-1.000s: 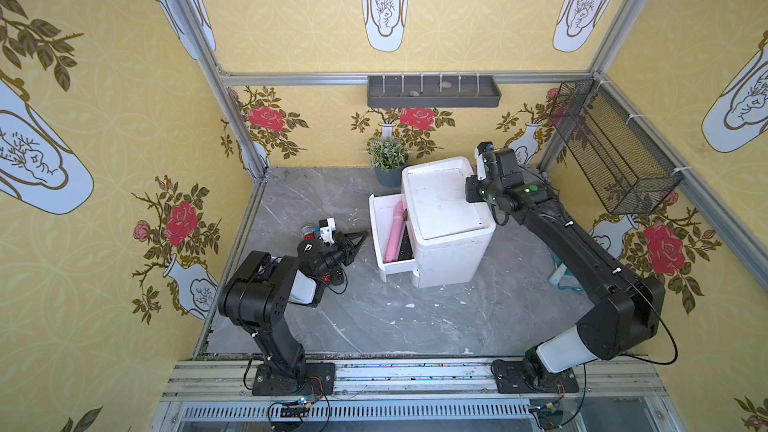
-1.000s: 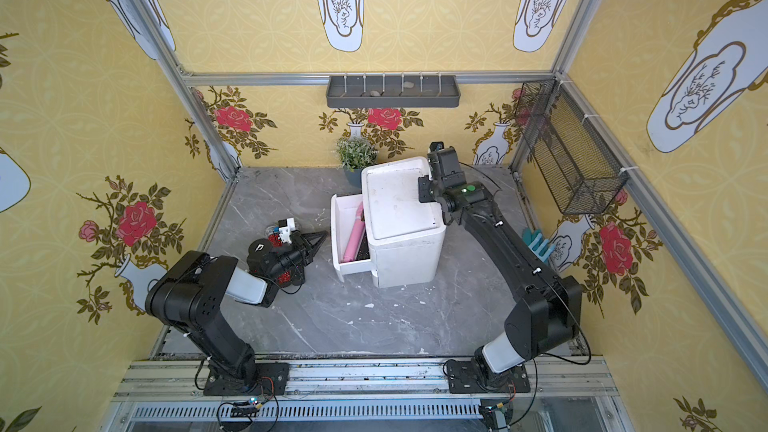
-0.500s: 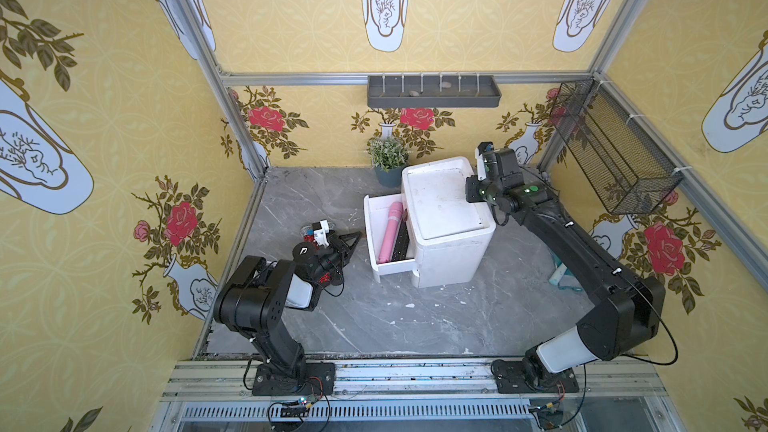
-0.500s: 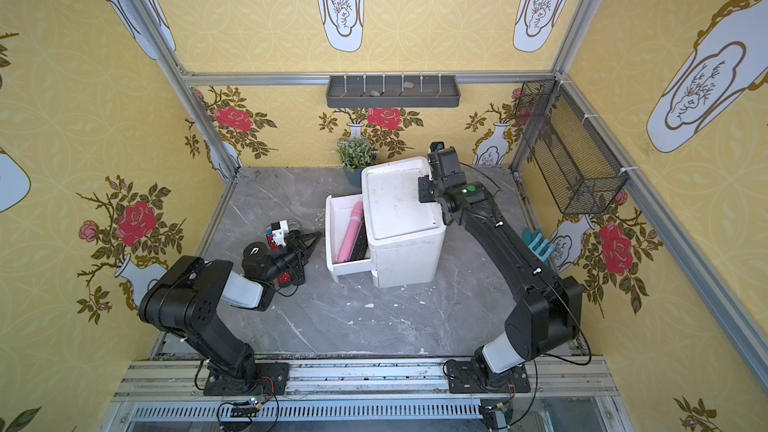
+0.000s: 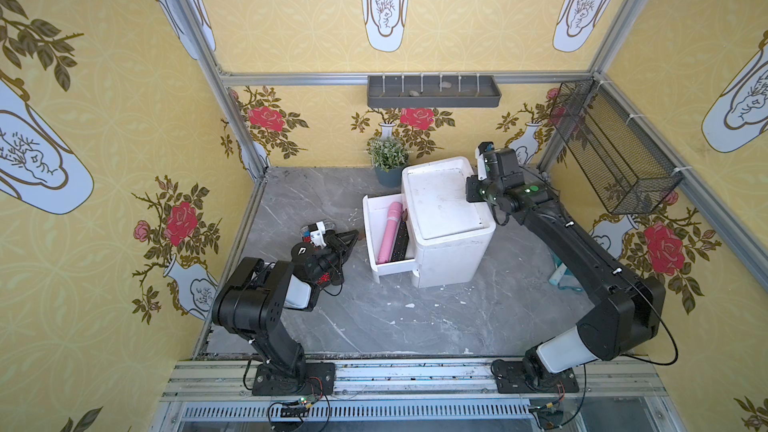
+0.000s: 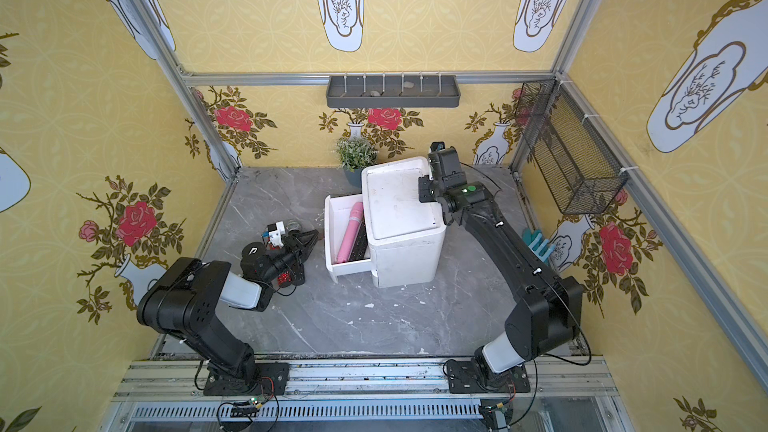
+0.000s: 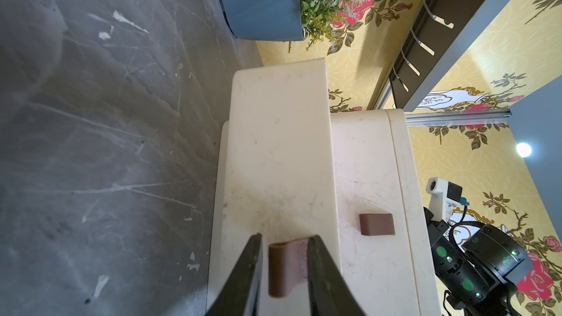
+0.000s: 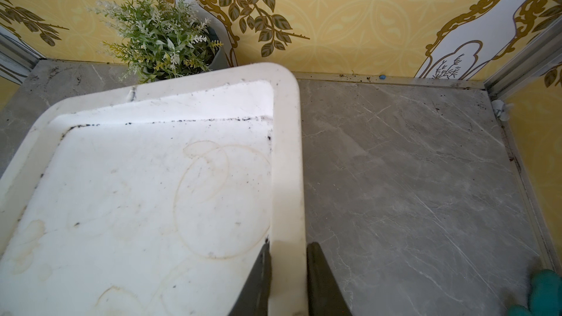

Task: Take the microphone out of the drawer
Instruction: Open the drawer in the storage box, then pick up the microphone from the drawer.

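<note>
A potted plant [image 5: 388, 157] stands under a grey wall rack [image 5: 432, 97]; a wire basket [image 5: 615, 155] hangs apart.

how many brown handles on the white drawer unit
2. One handle on the pulled-out drawer, between the jaws of the left gripper; the other handle on the shut drawer next to it. No further drawer front shows.

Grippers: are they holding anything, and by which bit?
The right gripper pinches the white cabinet by its top rim. The left gripper straddles the drawer handle with a gap, holding nothing.
</note>
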